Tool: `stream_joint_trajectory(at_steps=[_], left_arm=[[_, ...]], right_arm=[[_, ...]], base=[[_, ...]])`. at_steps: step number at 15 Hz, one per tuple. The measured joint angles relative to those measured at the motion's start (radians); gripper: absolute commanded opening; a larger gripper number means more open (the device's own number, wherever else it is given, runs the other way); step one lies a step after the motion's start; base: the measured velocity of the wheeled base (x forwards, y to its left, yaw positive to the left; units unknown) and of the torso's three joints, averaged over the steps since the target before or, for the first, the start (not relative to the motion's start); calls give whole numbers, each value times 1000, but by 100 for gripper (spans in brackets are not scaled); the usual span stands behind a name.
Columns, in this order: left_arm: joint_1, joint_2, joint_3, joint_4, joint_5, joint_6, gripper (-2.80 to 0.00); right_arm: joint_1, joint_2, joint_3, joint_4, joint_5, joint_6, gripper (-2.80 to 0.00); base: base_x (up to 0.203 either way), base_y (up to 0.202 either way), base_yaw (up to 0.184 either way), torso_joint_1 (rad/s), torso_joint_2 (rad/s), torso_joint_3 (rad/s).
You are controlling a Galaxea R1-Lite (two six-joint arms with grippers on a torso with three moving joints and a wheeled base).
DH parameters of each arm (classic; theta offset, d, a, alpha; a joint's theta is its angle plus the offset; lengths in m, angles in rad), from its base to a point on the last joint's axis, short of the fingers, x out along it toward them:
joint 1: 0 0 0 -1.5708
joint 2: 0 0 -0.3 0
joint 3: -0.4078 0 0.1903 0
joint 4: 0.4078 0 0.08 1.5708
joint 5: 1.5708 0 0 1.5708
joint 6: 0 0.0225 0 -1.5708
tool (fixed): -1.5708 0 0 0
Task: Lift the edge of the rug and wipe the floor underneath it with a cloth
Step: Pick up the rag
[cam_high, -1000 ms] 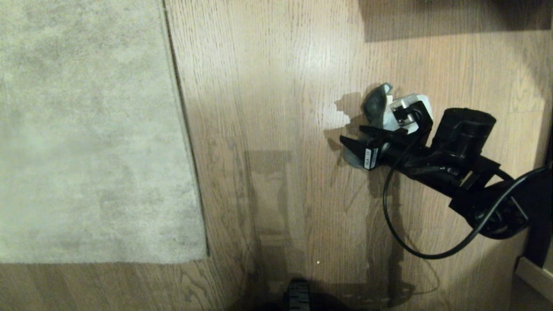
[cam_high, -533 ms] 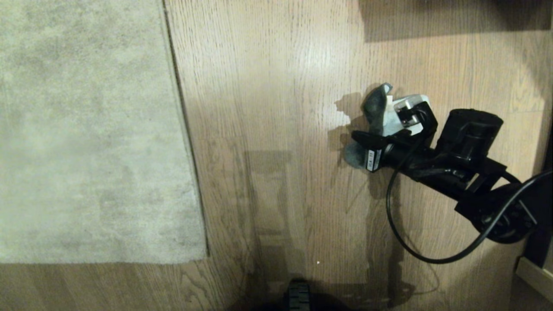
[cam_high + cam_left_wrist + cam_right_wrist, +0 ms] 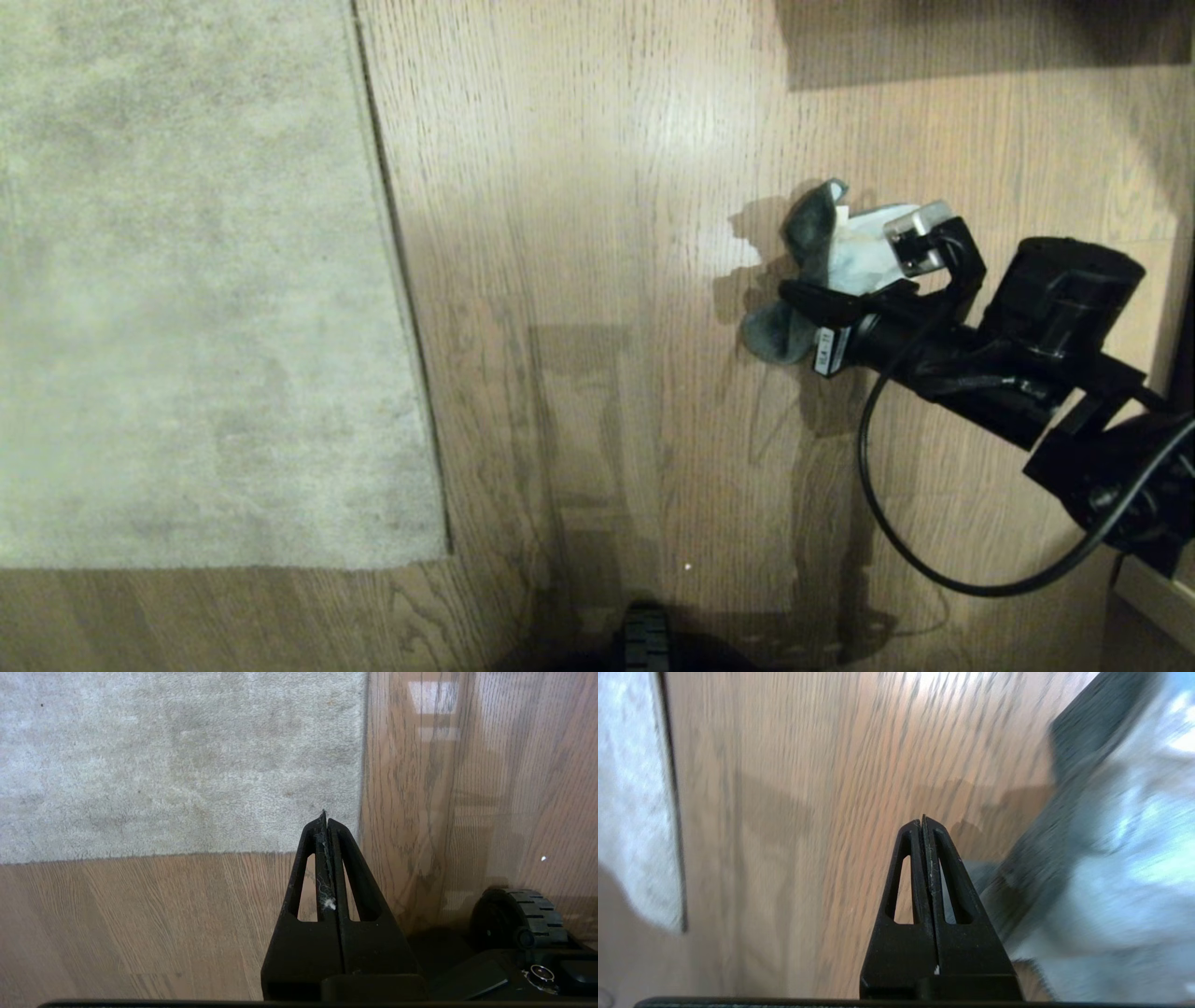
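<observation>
The cloth (image 3: 810,229), dark grey with a pale bluish-white side, lies crumpled on the wood-grain floor (image 3: 597,187) at the right. My right gripper (image 3: 792,292) hovers over it, shut, with nothing between its fingers. The right wrist view shows the cloth (image 3: 1092,858) just beside the shut right gripper (image 3: 923,822). The beige-grey rug (image 3: 187,280) lies flat at the left; its rug edge (image 3: 403,280) runs down to a square corner. My left gripper (image 3: 325,819), shut and empty apart from some lint, is parked high over the rug corner (image 3: 345,835).
My base wheel (image 3: 644,646) shows at the bottom centre, and again as the base wheel (image 3: 518,919) in the left wrist view. A pale furniture edge (image 3: 1153,583) stands at the lower right. The right arm's black cable (image 3: 878,504) loops over the floor.
The right gripper's fingers have gone from open to shut, and the arm has risen a little. The cloth stays on the floor. The left arm has not moved.
</observation>
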Motion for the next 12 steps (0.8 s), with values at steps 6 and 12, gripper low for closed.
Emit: stream_joint_trajectory(at_steps=[6, 12], left_arm=[[0, 0, 0, 0, 0, 0, -280], [0, 0, 0, 0, 0, 0, -280]], right_arm=[[-43, -33, -13, 46, -64, -19, -280], [-76, -50, -23, 115, -64, -38, 0]], base=[[0, 0, 0, 0, 0, 0], [0, 0, 0, 0, 0, 0]])
